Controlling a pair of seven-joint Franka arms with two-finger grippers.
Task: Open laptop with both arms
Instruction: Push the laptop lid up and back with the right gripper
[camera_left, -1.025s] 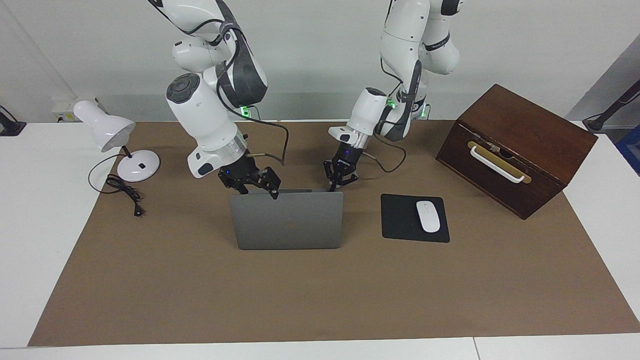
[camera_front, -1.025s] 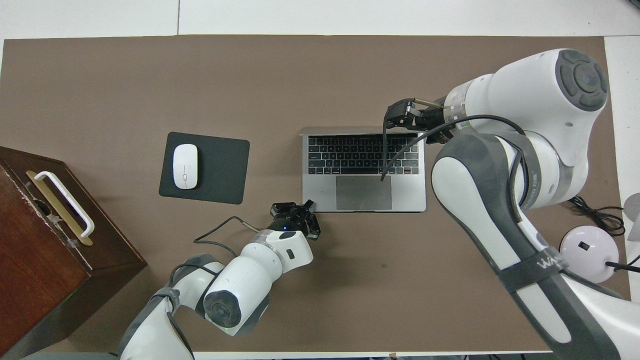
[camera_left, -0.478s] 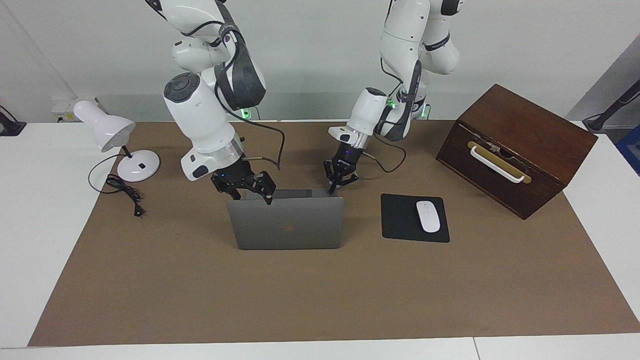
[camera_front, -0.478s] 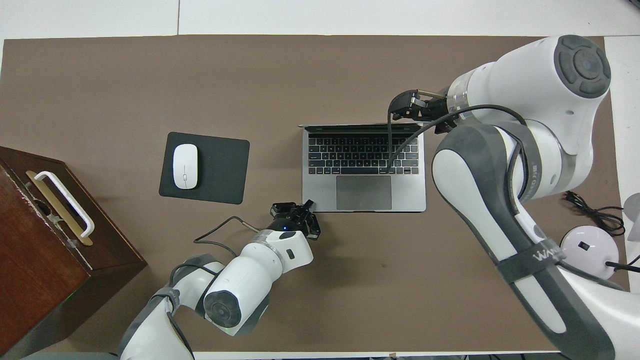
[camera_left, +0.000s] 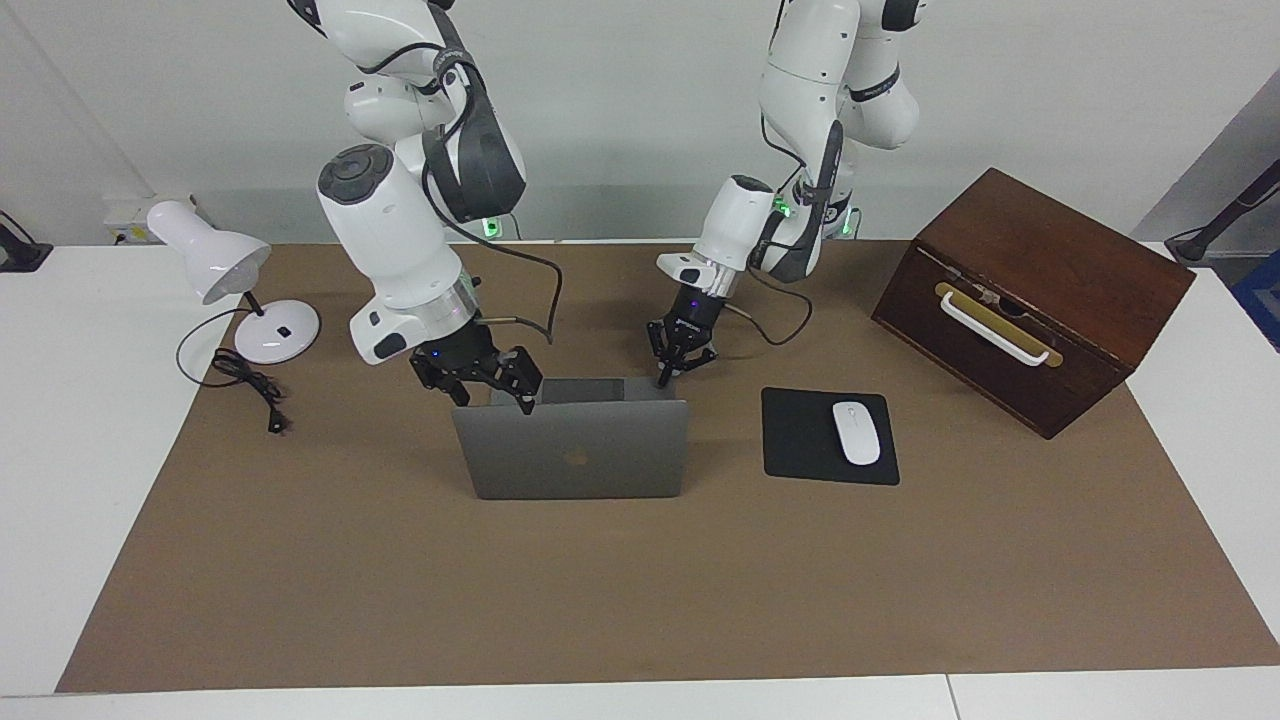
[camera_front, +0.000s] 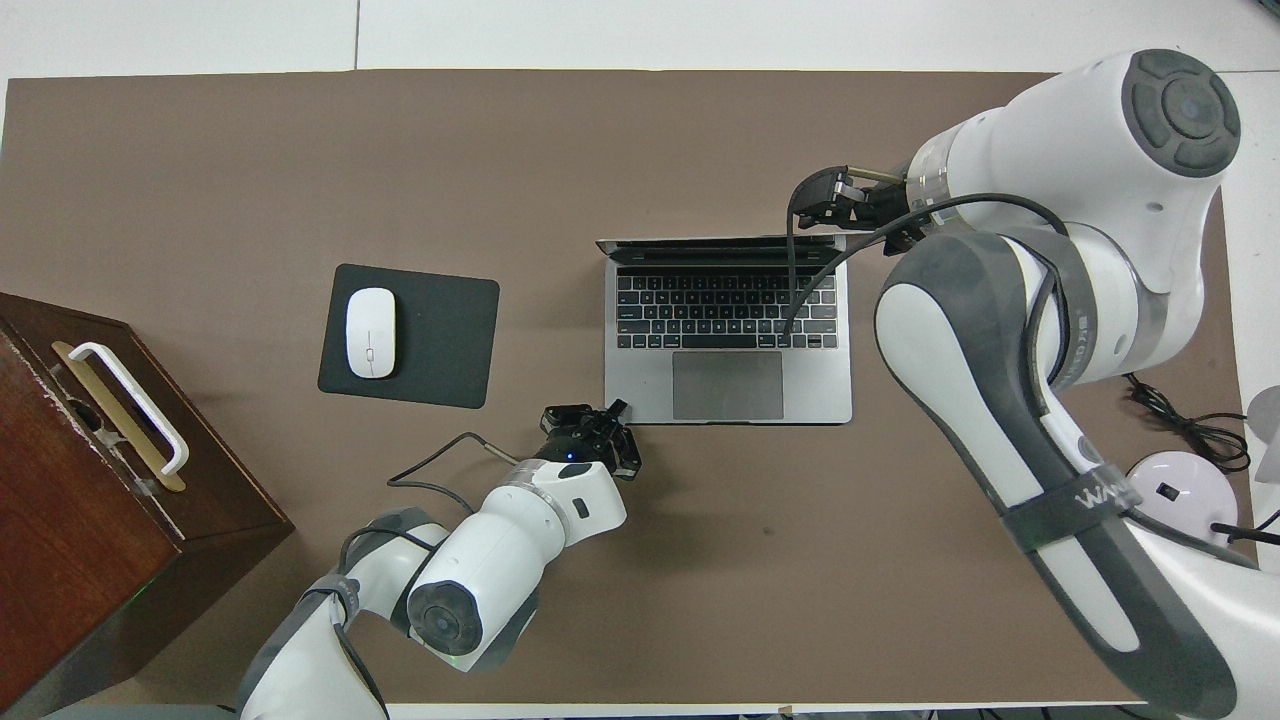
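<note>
The silver-grey laptop (camera_left: 575, 450) stands open in the middle of the brown mat, its lid raised with the apple logo turned away from the robots. Its keyboard shows in the overhead view (camera_front: 730, 330). My right gripper (camera_left: 492, 392) is open at the lid's top edge, at the corner toward the right arm's end; it also shows in the overhead view (camera_front: 825, 200). My left gripper (camera_left: 680, 365) is down at the base's corner nearest the robots, toward the left arm's end, as the overhead view (camera_front: 600, 425) also shows.
A black mousepad (camera_left: 800, 440) with a white mouse (camera_left: 856, 432) lies beside the laptop toward the left arm's end. A brown wooden box (camera_left: 1040, 280) with a white handle stands past it. A white desk lamp (camera_left: 215, 260) and its cable are at the right arm's end.
My right gripper has moved with the lid's top edge and the lid has swung further open, showing more of the keyboard. The left gripper has stayed at the base's corner.
</note>
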